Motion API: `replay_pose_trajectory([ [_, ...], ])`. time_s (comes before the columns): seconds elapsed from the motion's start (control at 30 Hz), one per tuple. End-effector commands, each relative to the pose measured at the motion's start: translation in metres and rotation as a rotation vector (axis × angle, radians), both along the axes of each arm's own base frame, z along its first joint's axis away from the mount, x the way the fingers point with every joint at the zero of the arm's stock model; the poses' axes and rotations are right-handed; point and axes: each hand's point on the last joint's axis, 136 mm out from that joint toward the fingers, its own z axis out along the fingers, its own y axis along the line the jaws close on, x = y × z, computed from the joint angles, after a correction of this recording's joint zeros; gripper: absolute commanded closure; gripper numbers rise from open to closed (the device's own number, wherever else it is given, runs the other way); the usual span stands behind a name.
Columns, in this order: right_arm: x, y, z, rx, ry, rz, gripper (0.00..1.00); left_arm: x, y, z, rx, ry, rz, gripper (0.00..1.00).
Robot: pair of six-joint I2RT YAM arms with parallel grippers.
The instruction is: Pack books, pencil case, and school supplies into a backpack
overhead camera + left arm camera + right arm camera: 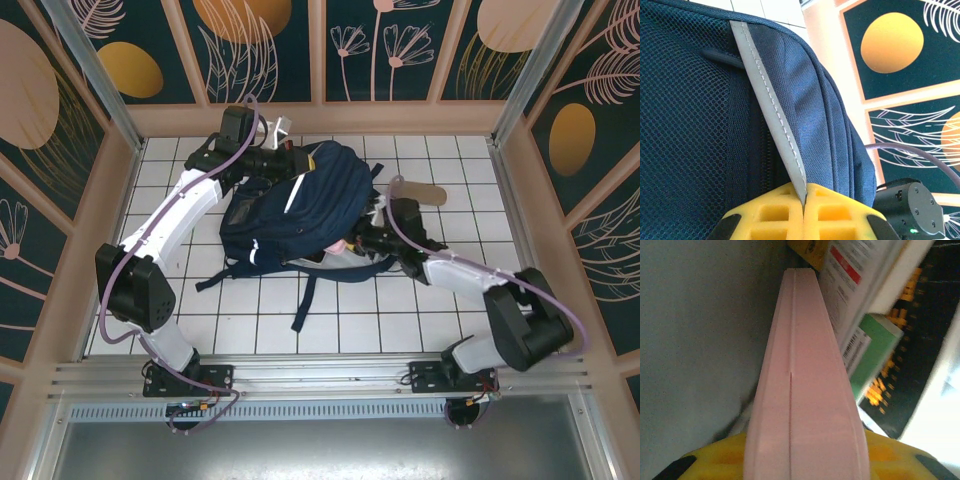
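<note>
Top view evenly lit, sharp, with soft shadow beneath backpack [300,205]. Left wrist view crisp, bright. Right wrist view dim at left, books behind pencil case [805,390] blurred — blown-out glare lower right.

The top camera hangs above and behind the two arm bases and looks steeply down on the whole desk [220,325], from far enough to take in both arms. The left wrist camera sits just behind the left pincer [804,202] and looks forward along it, very near the backpack [695,130] fabric ahead. The right wrist camera looks forward past the right pincer [805,457], almost against the pink pencil case [802,370] before its tips. The top view shares the backpack with the left wrist view.
</note>
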Motion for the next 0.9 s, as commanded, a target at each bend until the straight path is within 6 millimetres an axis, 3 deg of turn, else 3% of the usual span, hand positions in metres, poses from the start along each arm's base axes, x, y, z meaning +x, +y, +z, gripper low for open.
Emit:
replay_pose_trajectory([
  [0.0, 0.025, 0.030, 0.024, 0.023, -0.094, -0.071, 0.62, -0.021, -0.005, 0.090, -0.170, -0.241, -0.087, 1.00],
  [0.17, 0.042, 0.065, -0.004, -0.021, -0.057, -0.147, 0.55, -0.022, -0.006, 0.094, -0.190, -0.241, -0.088, 1.00],
  [0.33, 0.045, 0.097, -0.011, -0.009, -0.063, -0.105, 0.35, -0.020, -0.001, 0.094, -0.197, -0.243, -0.071, 1.00],
  [0.57, 0.031, 0.049, 0.003, -0.054, -0.143, -0.178, 0.09, -0.007, 0.035, 0.095, -0.231, -0.236, 0.027, 1.00],
  [0.67, 0.022, 0.038, 0.005, -0.097, -0.161, -0.150, 0.02, -0.003, 0.049, 0.092, -0.240, -0.231, 0.068, 1.00],
  [0.87, 0.012, 0.026, 0.002, -0.143, -0.171, -0.112, 0.01, 0.000, 0.055, 0.085, -0.253, -0.214, 0.084, 1.00],
])
